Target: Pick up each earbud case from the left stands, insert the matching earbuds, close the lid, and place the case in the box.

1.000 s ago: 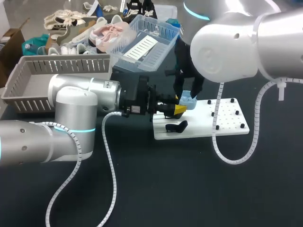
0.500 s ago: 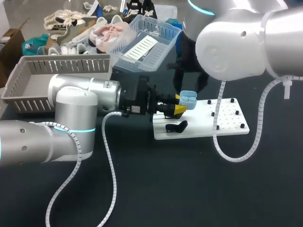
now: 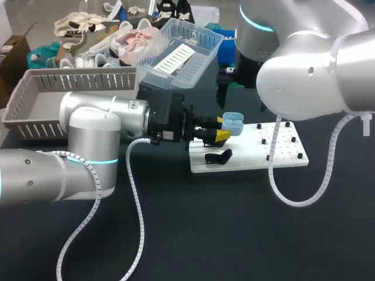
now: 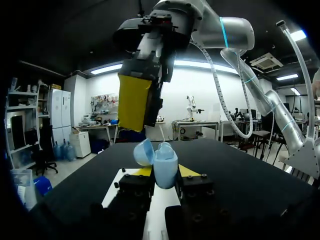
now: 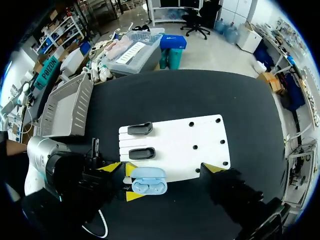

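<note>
Pale-blue plastic earbud case (image 3: 233,122), lid open, sits clamped in my left gripper (image 3: 221,130); right gripper (image 4: 135,104) open and empty. An off-centre lid push could twist it loose.

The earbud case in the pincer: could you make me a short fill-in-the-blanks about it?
1. The earbud case is gripped by the ___ arm's pincer.
2. The case's lid is ___.
3. The case is light ___ in colour.
4. Below it lies a ___ board with pegs.
Missing words: left; open; blue; white.
</note>
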Controlling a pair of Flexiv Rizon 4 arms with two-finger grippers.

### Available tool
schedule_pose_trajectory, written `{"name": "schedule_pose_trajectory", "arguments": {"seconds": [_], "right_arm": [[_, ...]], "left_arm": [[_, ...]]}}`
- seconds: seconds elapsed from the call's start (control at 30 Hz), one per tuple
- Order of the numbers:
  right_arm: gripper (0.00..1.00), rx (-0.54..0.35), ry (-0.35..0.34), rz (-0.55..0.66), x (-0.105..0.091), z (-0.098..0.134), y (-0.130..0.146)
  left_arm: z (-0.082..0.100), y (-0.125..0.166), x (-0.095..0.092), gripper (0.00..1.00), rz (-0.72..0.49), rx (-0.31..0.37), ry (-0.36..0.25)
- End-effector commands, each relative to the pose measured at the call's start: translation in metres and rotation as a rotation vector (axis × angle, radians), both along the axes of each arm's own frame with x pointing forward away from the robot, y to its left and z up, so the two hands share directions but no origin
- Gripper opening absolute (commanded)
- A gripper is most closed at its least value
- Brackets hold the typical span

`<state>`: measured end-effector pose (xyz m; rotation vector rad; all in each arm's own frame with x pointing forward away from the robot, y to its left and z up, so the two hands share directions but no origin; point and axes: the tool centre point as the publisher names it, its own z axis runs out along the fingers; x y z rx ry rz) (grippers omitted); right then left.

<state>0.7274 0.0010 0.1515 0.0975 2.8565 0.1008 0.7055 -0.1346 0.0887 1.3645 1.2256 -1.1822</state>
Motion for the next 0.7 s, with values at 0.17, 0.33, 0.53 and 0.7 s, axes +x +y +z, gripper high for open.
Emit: {"name": "schedule_pose_trajectory", "arguments": {"seconds": [0.17,0.33,0.53,0.7], "right_arm": [[1.0,-0.005,-0.034,-0.065,0.01,-0.01,-0.015],[1.0,-0.009,-0.026,-0.109,0.018,-0.02,-0.023],[1.0,-0.002,-0.022,-0.145,0.026,-0.029,-0.028],[1.0,-0.009,0.006,-0.155,0.024,-0.038,-0.032]], "left_arm": [[0.0,0.0,-0.001,0.0,0.002,-0.001,-0.001],[0.0,0.0,-0.001,0.0,0.002,-0.001,-0.001],[0.0,0.0,-0.001,0.0,0.002,-0.001,-0.001],[0.0,0.0,-0.001,0.0,0.002,-0.001,-0.001]]}}
